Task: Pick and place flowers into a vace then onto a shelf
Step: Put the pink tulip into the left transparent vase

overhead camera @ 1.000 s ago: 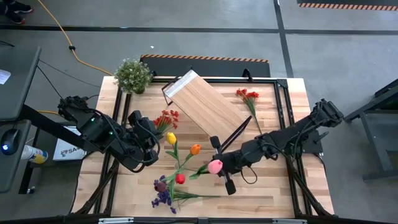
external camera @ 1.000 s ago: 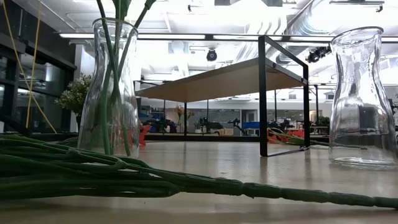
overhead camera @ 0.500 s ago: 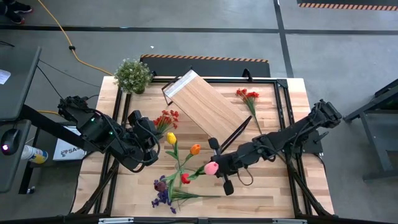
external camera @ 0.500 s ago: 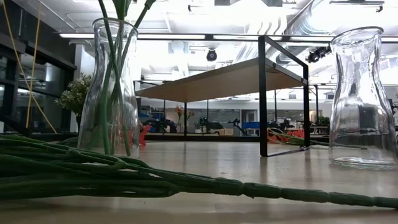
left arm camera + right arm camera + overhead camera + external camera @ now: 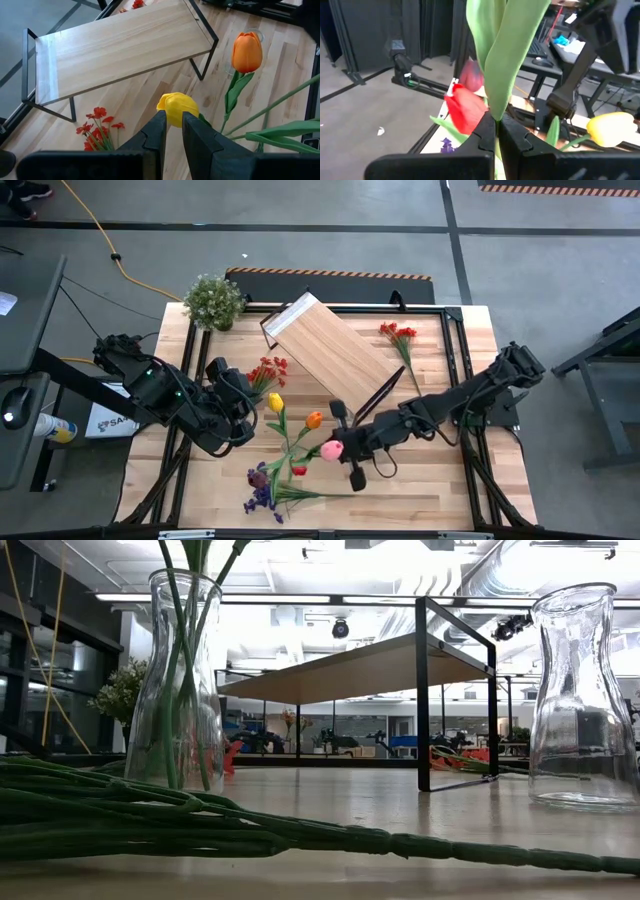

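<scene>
Right tool carrying a pink tulip toward the vase

The right tool [image 5: 345, 452] pinches the pink tulip [image 5: 332, 449] stem near the shelf [image 5: 325, 350]; a snag on the orange tulip [image 5: 314, 419] could twist it loose. The left tool [image 5: 171, 131] rests narrow by the yellow tulip [image 5: 178, 107].

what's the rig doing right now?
Flower sorting. The right gripper is shut on the pink tulip, carrying it over the table toward the vase with stems in it. The left gripper is partly open by the yellow tulip. The shelf has nothing on it, and a second vase has no flowers in it.
</scene>
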Action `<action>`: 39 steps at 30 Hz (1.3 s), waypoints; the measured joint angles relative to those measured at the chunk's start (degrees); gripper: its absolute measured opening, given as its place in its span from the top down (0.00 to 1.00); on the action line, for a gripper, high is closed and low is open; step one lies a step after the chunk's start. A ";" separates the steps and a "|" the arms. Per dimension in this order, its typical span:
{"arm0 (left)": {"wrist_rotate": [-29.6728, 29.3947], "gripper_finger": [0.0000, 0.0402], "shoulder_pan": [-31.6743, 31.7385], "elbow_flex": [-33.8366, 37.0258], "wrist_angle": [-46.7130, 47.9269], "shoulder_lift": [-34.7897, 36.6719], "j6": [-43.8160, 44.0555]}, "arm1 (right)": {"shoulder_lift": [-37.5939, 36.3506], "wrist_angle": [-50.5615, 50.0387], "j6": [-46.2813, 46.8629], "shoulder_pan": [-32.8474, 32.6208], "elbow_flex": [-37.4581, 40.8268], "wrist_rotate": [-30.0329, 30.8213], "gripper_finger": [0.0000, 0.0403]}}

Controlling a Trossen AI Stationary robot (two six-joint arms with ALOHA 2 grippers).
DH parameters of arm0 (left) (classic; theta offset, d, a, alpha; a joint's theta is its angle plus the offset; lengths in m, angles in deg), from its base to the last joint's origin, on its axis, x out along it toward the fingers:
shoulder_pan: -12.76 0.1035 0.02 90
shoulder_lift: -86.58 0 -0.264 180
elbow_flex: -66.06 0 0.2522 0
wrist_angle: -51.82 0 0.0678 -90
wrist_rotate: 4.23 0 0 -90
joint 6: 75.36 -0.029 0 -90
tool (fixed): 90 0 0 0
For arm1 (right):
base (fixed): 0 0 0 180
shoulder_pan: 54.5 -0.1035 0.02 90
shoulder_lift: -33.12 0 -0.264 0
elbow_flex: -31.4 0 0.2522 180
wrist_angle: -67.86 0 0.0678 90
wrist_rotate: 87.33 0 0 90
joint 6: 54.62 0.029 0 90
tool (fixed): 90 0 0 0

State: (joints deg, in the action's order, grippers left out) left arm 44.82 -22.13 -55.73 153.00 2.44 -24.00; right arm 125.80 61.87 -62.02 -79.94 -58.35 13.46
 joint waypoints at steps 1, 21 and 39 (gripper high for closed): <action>0.00 0.76 -0.02 0.00 0.00 0.00 0.00 | 0.25 -0.05 0.48 0.21 0.00 0.00 1.00; 0.00 0.76 0.00 0.00 -0.02 0.00 -0.02 | 2.62 -2.50 3.22 1.65 0.00 -1.40 1.00; 0.00 0.76 0.00 -0.01 -0.26 0.00 -0.01 | 2.62 -2.83 5.06 2.30 0.00 -5.01 0.95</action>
State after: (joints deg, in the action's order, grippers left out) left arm 44.82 -22.13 -55.75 152.74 2.44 -24.01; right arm 128.43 59.05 -56.97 -77.64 -58.35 8.46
